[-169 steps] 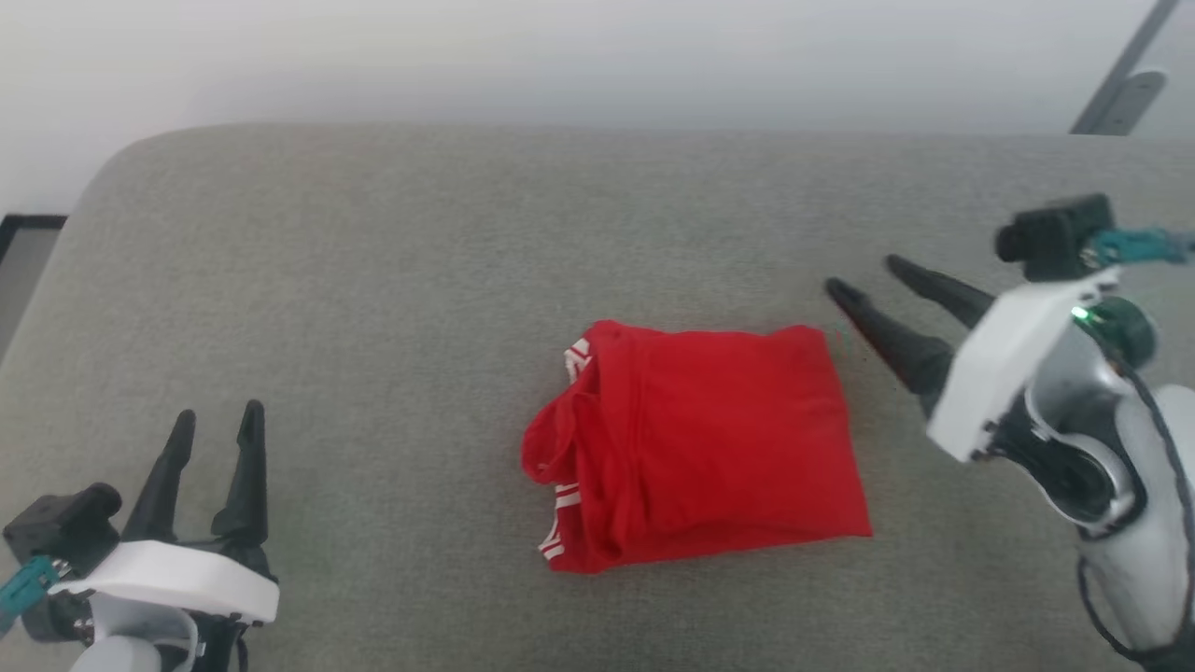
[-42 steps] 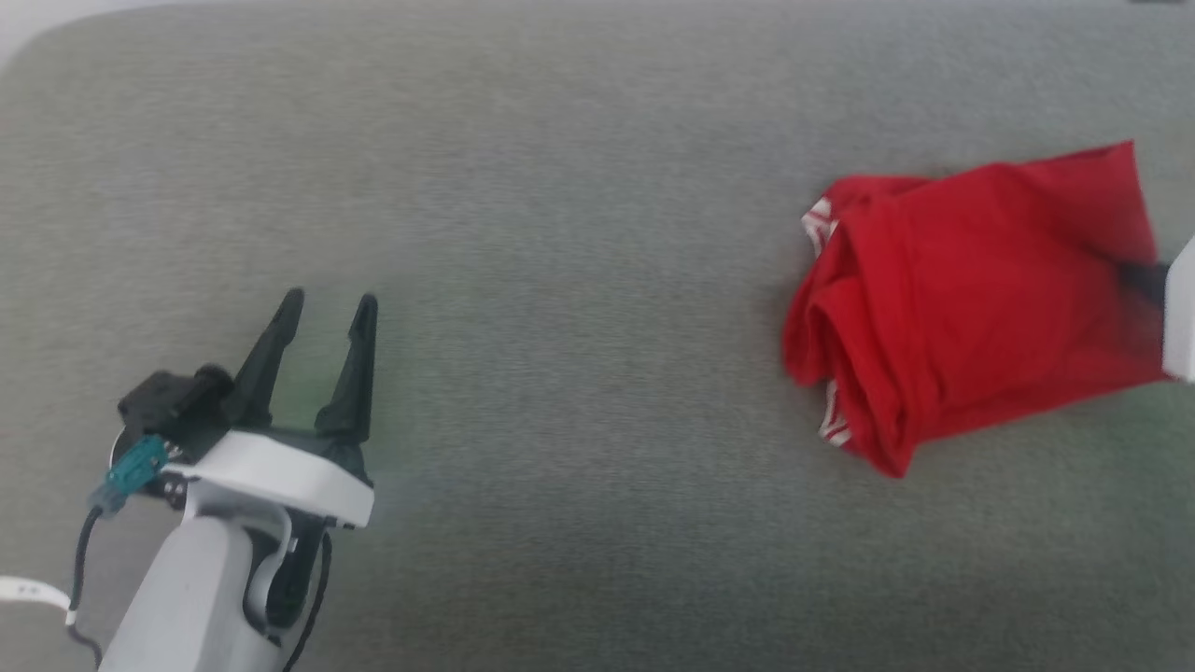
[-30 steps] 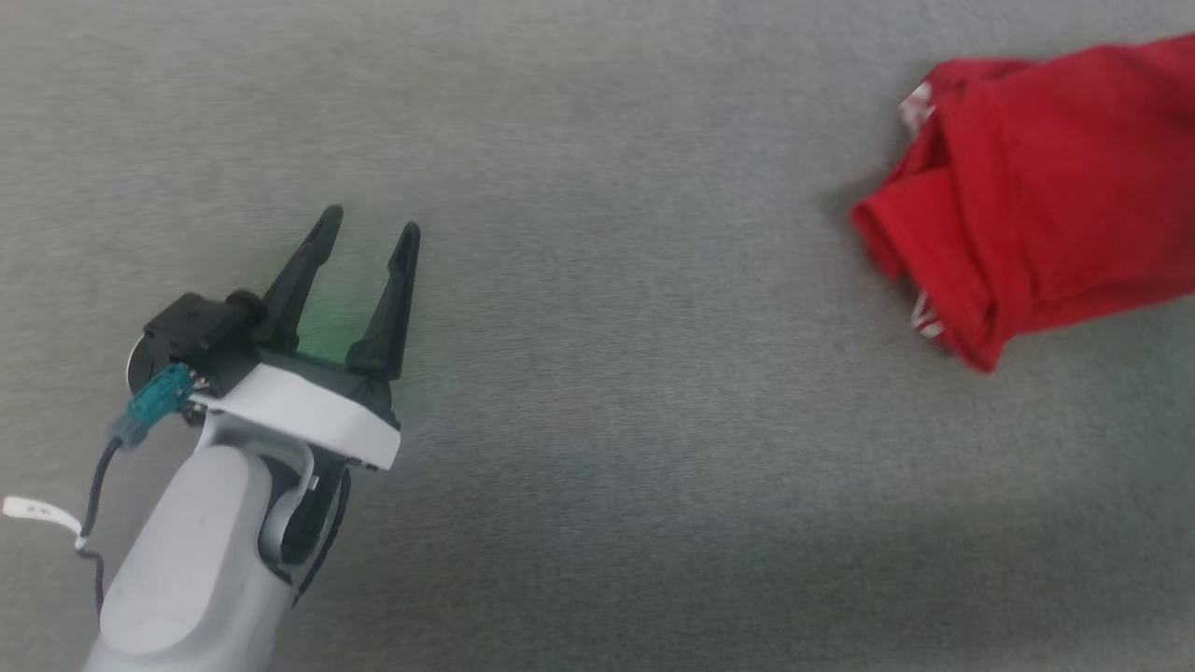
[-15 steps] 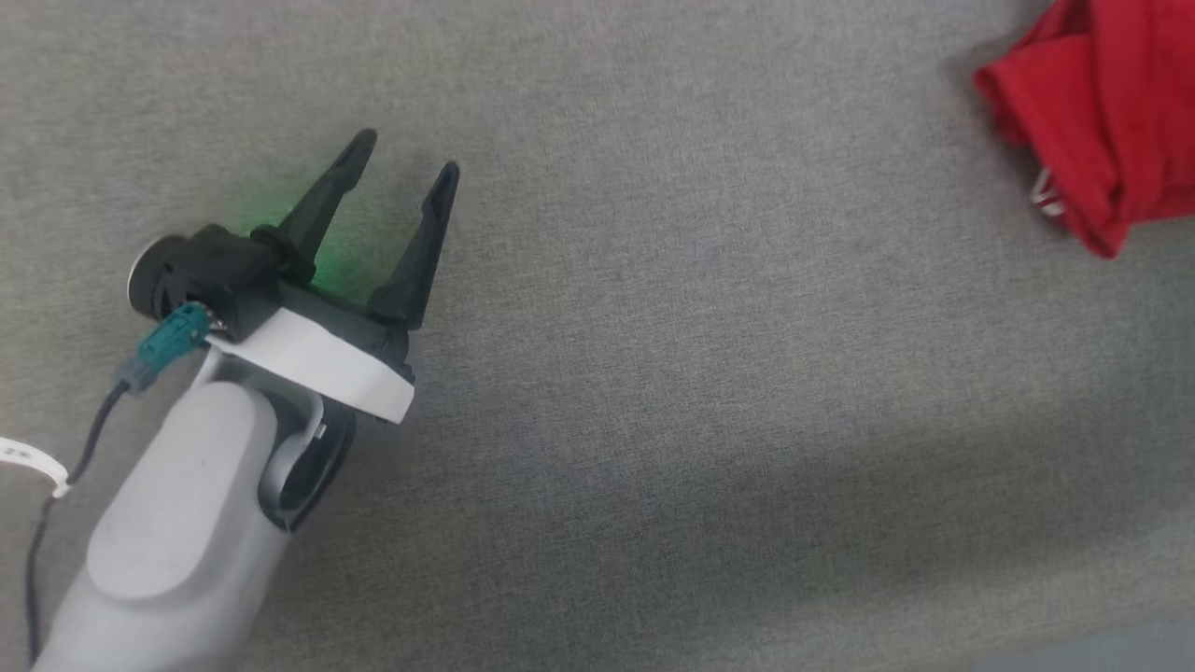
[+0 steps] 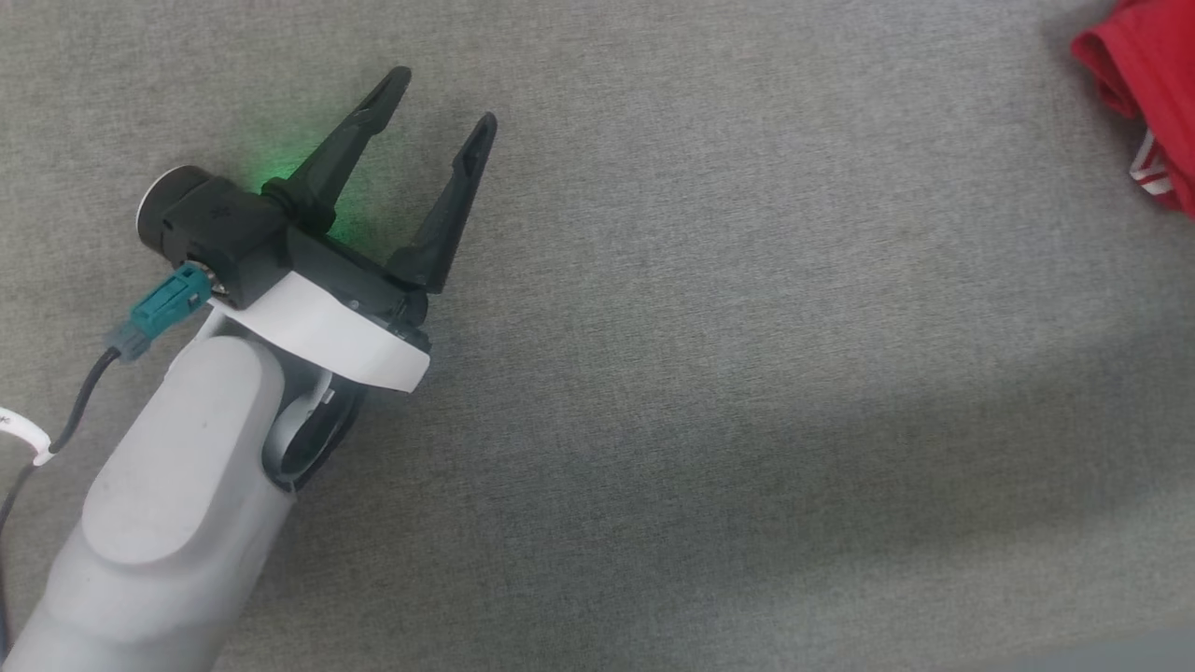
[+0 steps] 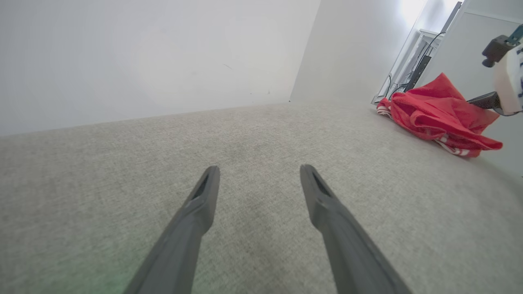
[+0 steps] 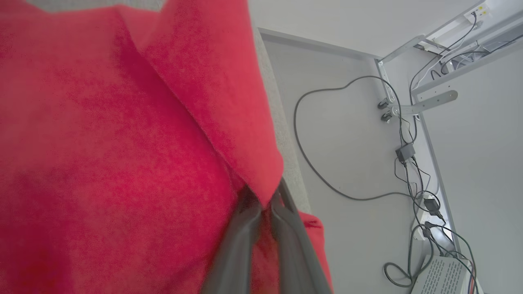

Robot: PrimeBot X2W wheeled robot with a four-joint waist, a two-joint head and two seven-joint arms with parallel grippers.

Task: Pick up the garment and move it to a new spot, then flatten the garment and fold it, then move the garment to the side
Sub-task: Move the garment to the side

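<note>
Head view: the left gripper [image 5: 441, 101] has its jaws wide apart and empty above the grey fabric surface [image 5: 747, 327]. The garment [image 5: 1153, 56] sits at the far right. Left wrist view: the same wide jaws, with the garment far right. Right wrist view: the right gripper [image 7: 265, 196] has its jaws pinched narrowly on the garment's red fabric.

Grey fabric surface [image 5: 766, 355], white wall [image 6: 143, 53], dark cables [image 7: 408, 163] on what seems pale floor [image 7: 347, 134]
</note>
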